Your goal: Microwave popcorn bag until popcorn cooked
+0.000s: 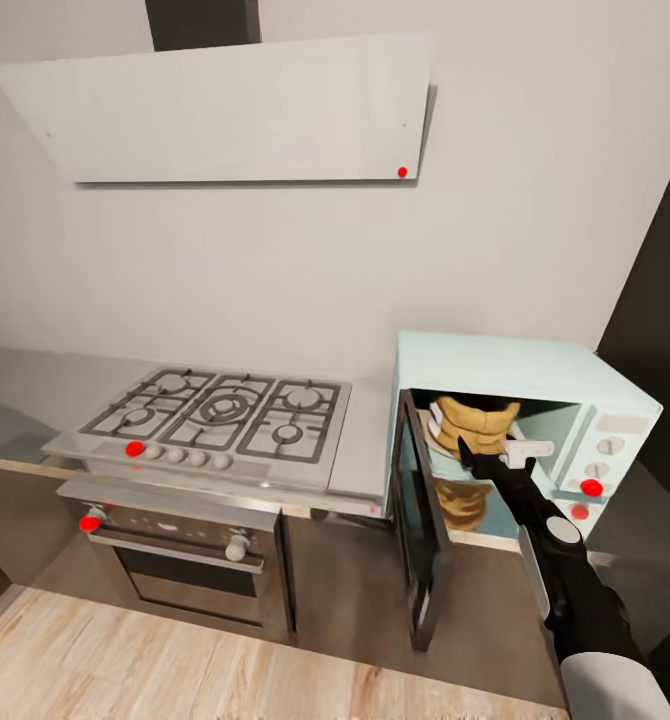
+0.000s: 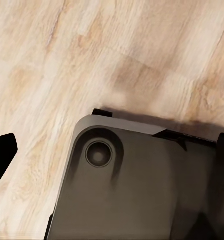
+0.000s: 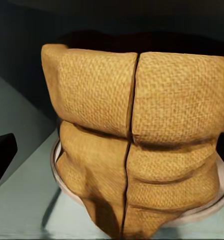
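Sitting inside microwave (image 1: 535,380), popcorn bag (image 3: 137,145) before right gripper (image 1: 475,455)

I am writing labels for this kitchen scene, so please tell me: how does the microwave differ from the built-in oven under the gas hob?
The microwave is pale mint-blue and sits on the worktop; the oven is dark with steel trim, built in below the hob. The microwave's door hangs open, the popcorn bag inside; the oven's door is shut. Both have round knobs.

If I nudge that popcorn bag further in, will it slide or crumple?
The popcorn bag looks soft: its woven sides show creased folds, so it would probably crumple. It sits on the microwave's round plate, so a push may also turn or tip it.
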Robot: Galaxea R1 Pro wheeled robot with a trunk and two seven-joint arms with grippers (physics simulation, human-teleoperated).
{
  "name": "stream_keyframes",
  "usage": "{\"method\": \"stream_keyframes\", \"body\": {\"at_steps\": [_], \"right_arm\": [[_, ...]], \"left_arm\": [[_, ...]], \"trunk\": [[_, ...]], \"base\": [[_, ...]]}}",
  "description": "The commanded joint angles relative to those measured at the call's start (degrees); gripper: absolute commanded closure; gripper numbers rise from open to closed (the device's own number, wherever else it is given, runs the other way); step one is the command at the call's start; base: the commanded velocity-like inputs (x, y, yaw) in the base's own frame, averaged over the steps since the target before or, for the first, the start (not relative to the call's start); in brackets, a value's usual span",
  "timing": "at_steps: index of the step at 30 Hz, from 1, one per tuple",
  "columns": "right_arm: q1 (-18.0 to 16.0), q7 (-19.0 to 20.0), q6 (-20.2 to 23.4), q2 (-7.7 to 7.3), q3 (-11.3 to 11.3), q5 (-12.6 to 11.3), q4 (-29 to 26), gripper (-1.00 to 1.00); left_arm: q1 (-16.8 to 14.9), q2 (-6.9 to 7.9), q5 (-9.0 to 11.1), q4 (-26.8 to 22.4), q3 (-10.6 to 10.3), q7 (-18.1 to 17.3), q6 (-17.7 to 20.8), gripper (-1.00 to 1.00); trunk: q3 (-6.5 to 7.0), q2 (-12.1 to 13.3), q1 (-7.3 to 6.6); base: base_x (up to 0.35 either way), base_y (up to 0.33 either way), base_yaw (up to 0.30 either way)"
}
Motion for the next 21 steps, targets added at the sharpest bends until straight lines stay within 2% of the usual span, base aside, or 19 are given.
{"method": "stream_keyframes", "body": {"at_steps": [1,5,21], "right_arm": [[0.0,0.3,-0.2,0.02,-0.2,0.6,0.0,-1.00],[0.0,0.3,-0.2,0.02,-0.2,0.6,0.0,-1.00],[0.0,0.4,-0.7,0.02,-0.1,0.7,-0.7,-1.00]], "left_arm": [[0.0,-0.02,0.0,0.0,0.2,0.0,-0.1,-1.00],[0.0,-0.02,0.0,0.0,0.1,0.0,-0.1,-1.00],[0.0,-0.02,0.0,0.0,0.2,0.0,-0.2,-1.00]], "trunk": [[-0.07,0.0,-0.02],[-0.07,0.0,-0.02],[-0.07,0.0,-0.02]], "base": [[-0.165,0.000,0.000],[-0.075,0.000,0.000],[-0.342,0.000,0.000]]}}
